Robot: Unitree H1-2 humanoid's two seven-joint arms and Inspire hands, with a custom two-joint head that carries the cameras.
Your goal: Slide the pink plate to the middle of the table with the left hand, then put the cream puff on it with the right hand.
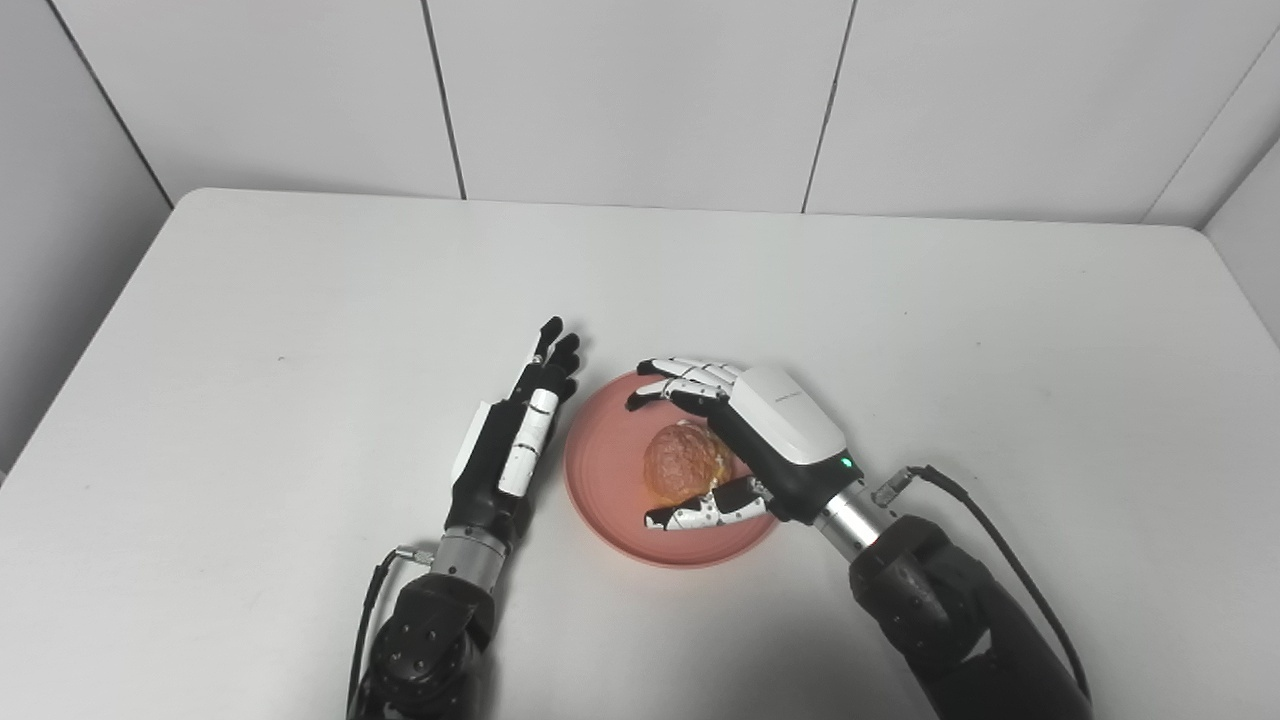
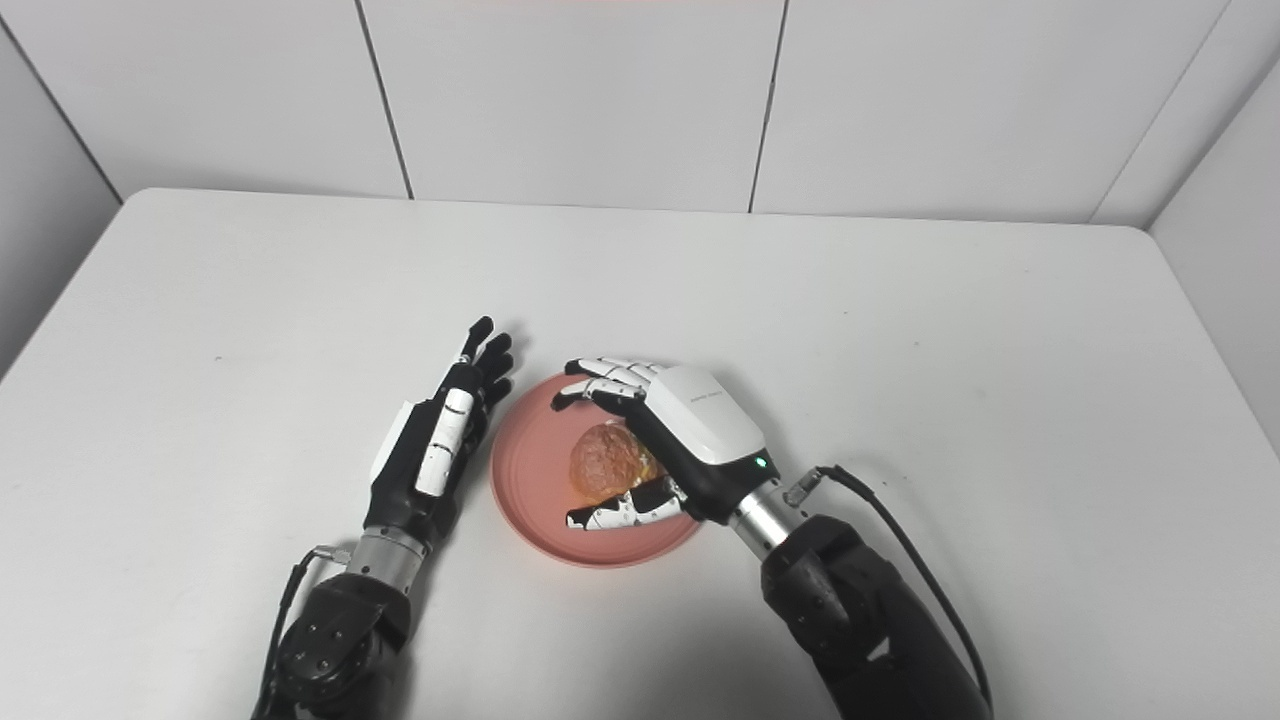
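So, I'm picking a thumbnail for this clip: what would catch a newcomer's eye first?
The pink plate near the middle of the white table, its only colour, with the brown cream puff on it. Next, the right hand over the plate, fingers and thumb spread around the puff. The left hand stands edge-on, open, beside the plate's left rim.

Faint grey lettering on the white back cover of my right hand, above the pink plate; too small to read.
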